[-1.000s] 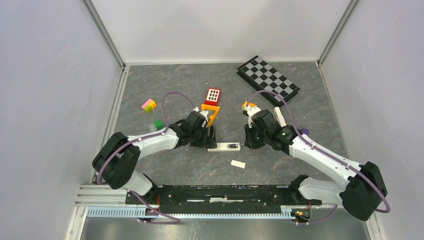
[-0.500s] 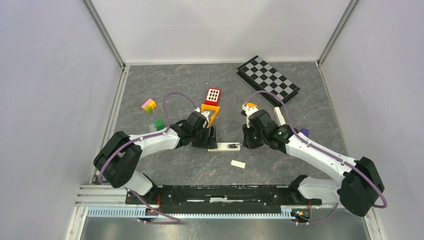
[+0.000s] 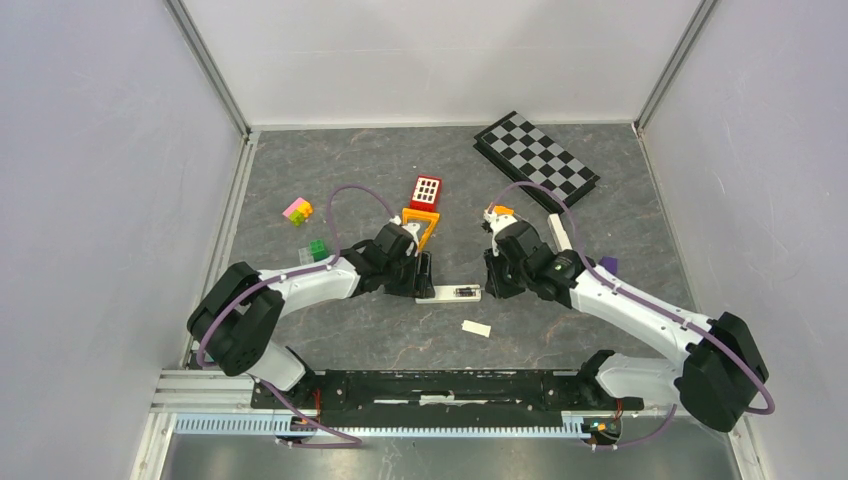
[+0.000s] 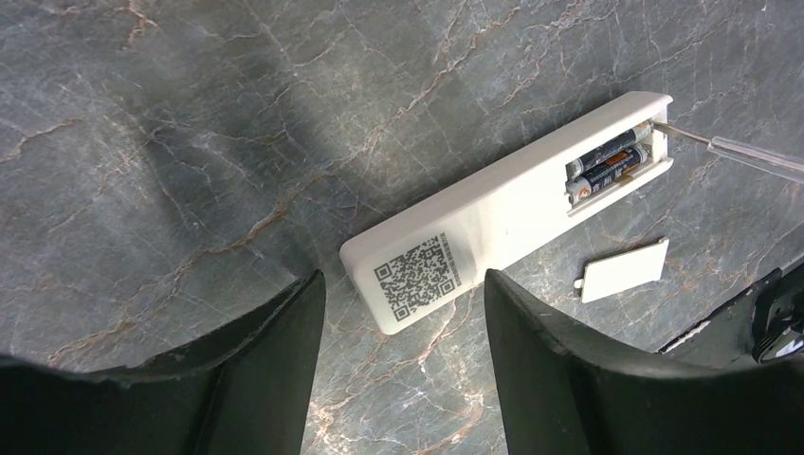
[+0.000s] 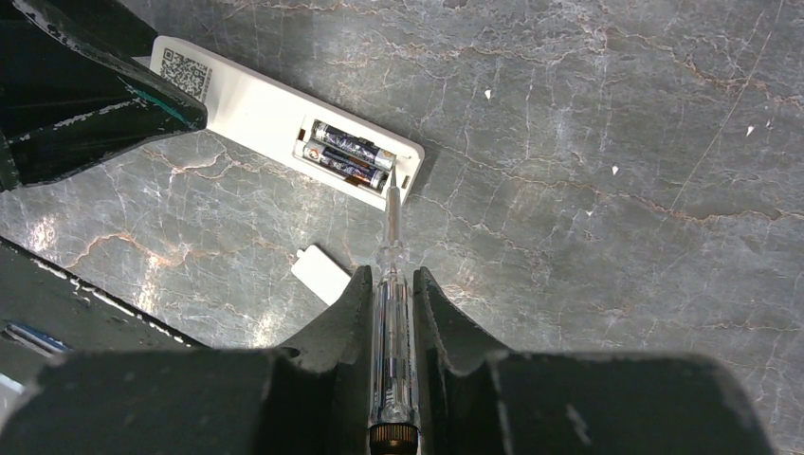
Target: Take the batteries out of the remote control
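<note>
The white remote [image 3: 448, 293] lies face down with its compartment open. Two dark batteries [image 4: 610, 169] sit side by side in it; they also show in the right wrist view [image 5: 349, 154]. The white battery cover [image 3: 476, 328] lies loose on the table nearer the arm bases. My left gripper [image 4: 403, 284] is open, its fingers either side of the remote's QR-code end [image 4: 422, 275]. My right gripper [image 5: 392, 275] is shut on a clear-handled screwdriver [image 5: 392, 313]. The screwdriver's metal tip [image 5: 391, 180] touches the compartment's outer end, by the battery ends.
A checkerboard [image 3: 535, 160] lies at the back right. A red block [image 3: 426, 190] and an orange piece [image 3: 421, 225] stand just behind my left gripper. Pink-yellow [image 3: 297, 210] and green [image 3: 318, 249] bricks lie to the left. A white bar [image 3: 559, 232] lies behind my right arm.
My right gripper has shifted slightly left, bringing the screwdriver closer to the remote's open end. The left arm and the remote have not moved.
</note>
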Action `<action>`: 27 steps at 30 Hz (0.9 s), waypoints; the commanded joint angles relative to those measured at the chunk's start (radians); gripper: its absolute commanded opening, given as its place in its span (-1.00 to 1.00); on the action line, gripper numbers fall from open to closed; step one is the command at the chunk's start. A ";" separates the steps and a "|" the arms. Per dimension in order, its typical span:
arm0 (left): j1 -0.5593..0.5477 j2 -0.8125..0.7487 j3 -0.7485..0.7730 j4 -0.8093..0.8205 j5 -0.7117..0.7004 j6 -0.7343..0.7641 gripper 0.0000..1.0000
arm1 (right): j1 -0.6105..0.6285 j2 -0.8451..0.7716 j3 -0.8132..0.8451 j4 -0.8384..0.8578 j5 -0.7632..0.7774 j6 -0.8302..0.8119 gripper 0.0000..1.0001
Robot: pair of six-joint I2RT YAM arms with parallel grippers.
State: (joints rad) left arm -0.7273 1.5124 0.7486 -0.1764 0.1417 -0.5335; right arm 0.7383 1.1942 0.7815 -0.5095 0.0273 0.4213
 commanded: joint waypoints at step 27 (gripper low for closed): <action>-0.035 0.044 0.020 0.013 -0.025 -0.006 -0.02 | 0.060 -0.001 -0.002 0.179 -0.229 0.010 -1.00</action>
State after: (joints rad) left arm -0.7483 1.5311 0.7528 -0.1856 0.1326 -0.5346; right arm 0.7807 1.2209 0.7856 -0.4862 0.0353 0.3962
